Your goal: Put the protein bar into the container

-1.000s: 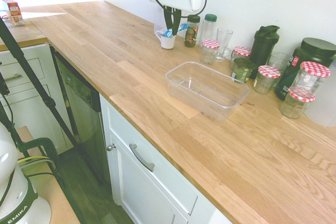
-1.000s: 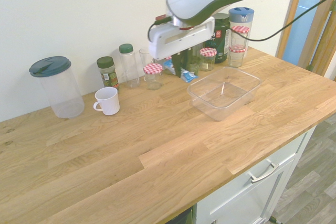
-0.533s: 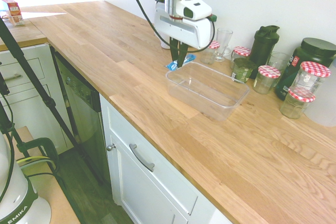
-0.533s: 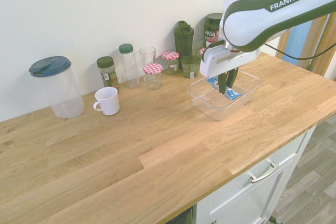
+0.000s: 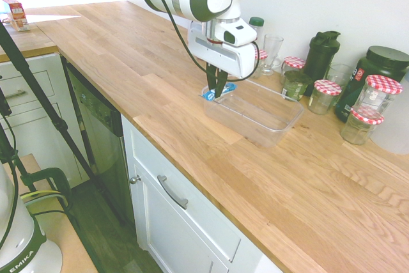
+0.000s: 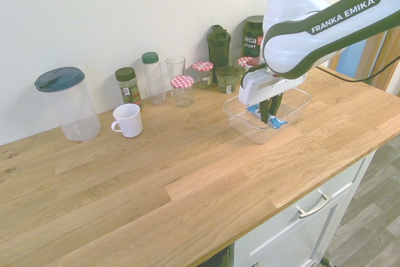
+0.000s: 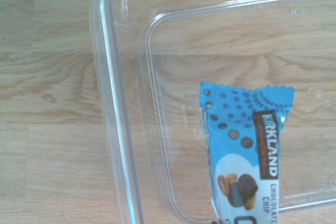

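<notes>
We're lowering the bar (image 7: 241,150), pinched in our gripper (image 6: 270,119), into the tub (image 7: 113,98); releasing it comes next.

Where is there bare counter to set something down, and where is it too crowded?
Bare wood lies in front of the white mug, and between the clear tub and the counter's front edge. It is crowded along the wall, from the lidded pitcher past the jars, and over the tub, where the gripper holds the bar.
</notes>
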{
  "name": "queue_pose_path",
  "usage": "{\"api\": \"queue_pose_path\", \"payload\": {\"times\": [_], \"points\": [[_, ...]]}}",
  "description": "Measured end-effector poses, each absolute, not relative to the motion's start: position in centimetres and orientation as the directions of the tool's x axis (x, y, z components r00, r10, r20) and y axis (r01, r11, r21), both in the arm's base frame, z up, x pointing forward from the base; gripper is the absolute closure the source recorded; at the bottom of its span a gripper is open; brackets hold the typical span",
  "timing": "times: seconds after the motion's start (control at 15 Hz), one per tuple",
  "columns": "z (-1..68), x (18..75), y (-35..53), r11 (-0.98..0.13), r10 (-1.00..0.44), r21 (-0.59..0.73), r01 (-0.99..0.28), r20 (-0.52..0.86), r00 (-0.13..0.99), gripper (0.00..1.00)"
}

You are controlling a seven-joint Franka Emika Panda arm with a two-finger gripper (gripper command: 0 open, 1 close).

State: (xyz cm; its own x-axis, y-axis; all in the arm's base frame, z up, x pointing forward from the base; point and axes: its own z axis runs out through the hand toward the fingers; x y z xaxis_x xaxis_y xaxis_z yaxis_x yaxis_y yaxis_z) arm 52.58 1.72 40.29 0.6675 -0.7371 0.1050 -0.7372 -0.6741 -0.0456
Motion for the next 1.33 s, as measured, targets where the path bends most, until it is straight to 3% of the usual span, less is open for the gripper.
{"api": "queue_pose_path", "payload": {"times": [0.67, 0.73, 1.33], "points": [[36.3, 55.5, 2.6, -0.683, -0.729, -0.009, -0.73, 0.074, 0.681, 1.0], [36.0, 55.7, 2.6, -0.682, -0.73, -0.006, -0.731, 0.071, 0.68, 0.0], [35.8, 56.0, 1.7, -0.665, -0.745, -0.005, -0.747, 0.072, 0.663, 0.0]]}}
